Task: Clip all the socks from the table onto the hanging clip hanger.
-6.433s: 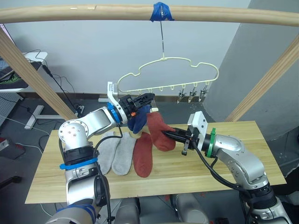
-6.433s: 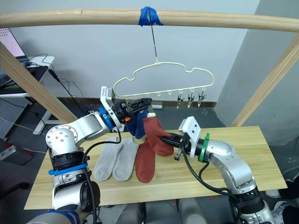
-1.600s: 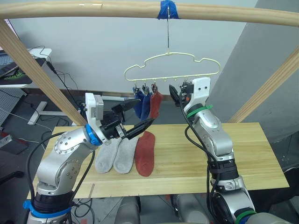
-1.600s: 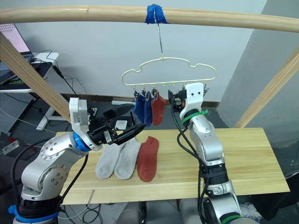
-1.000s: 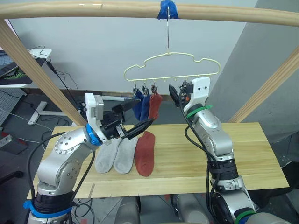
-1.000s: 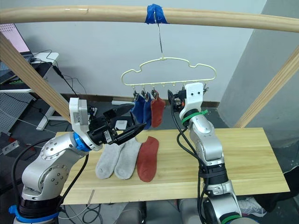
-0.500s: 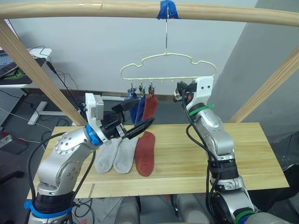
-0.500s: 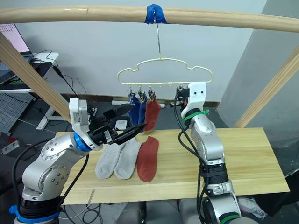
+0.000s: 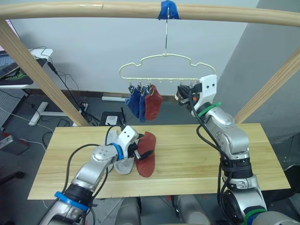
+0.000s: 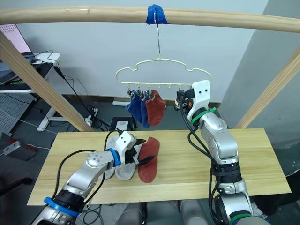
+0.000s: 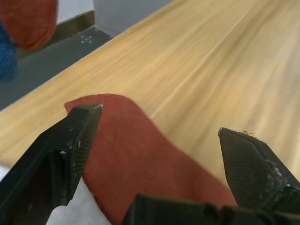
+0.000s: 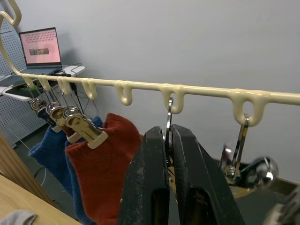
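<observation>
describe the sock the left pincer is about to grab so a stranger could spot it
Start at the pale wood table under the pole frame. Near its middle three socks lie side by side, below the clip hanger. The one meant is the rust red sock, the rightmost of the three, with the open left pincer over it; its neighbours are light grey.

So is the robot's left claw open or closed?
Open. The left gripper has its two black fingers spread wide, with the red sock lying between them.
</observation>
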{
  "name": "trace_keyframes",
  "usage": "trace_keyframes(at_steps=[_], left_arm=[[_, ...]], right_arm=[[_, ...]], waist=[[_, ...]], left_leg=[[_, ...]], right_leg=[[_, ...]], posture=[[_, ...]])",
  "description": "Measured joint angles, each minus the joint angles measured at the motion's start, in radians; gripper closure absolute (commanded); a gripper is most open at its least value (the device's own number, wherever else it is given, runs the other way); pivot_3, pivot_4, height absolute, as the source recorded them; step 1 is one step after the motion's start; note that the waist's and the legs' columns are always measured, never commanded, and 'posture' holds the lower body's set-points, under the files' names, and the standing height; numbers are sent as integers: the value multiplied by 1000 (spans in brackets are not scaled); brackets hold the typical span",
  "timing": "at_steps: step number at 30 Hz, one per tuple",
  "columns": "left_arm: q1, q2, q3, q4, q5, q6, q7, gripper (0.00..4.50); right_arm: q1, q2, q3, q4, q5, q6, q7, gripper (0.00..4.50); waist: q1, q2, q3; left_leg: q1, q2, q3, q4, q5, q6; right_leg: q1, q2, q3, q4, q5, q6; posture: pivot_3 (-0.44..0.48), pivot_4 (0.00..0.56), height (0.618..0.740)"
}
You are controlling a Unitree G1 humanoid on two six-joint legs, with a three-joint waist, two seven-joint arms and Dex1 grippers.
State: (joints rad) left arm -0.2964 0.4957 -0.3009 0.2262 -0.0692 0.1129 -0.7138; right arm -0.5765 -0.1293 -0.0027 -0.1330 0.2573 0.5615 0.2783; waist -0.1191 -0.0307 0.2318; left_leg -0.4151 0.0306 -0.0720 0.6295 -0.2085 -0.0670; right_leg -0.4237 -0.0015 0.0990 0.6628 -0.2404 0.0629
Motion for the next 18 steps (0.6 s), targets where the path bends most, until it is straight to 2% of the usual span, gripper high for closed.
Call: trace_keyframes(at_steps=[4,8,12,18], left_arm=[[-77,-41,-9,176,64,-83,5,0],[-105,-44,-20,297,110,-122,-29,0],[-112,-67,-13,330,109,-121,-70,879],[-113,-80,-12,333,110,-119,-130,2688]], right_arm=[[8,5,-1,-33,0,27,-20,4467],[17,7,-1,-64,1,46,-29,4467],[18,5,-8,-69,1,61,-41,4500],[18,7,-13,-69,1,63,-44,4500]], waist=[[-12,0,0],[-25,0,0],[-32,0,0],[-38,0,0]], left_leg=[[0,0,0,0,0,0],[0,0,0,0,0,0],[0,0,0,0,0,0],[0,0,0,0,0,0]], right_leg=[[0,0,0,0,0,0],[0,0,0,0,0,0],[0,0,0,1,0,1],[0,0,0,1,-1,3]], posture=[[-186,188,740],[-199,192,740],[-206,193,740],[-197,202,740]])
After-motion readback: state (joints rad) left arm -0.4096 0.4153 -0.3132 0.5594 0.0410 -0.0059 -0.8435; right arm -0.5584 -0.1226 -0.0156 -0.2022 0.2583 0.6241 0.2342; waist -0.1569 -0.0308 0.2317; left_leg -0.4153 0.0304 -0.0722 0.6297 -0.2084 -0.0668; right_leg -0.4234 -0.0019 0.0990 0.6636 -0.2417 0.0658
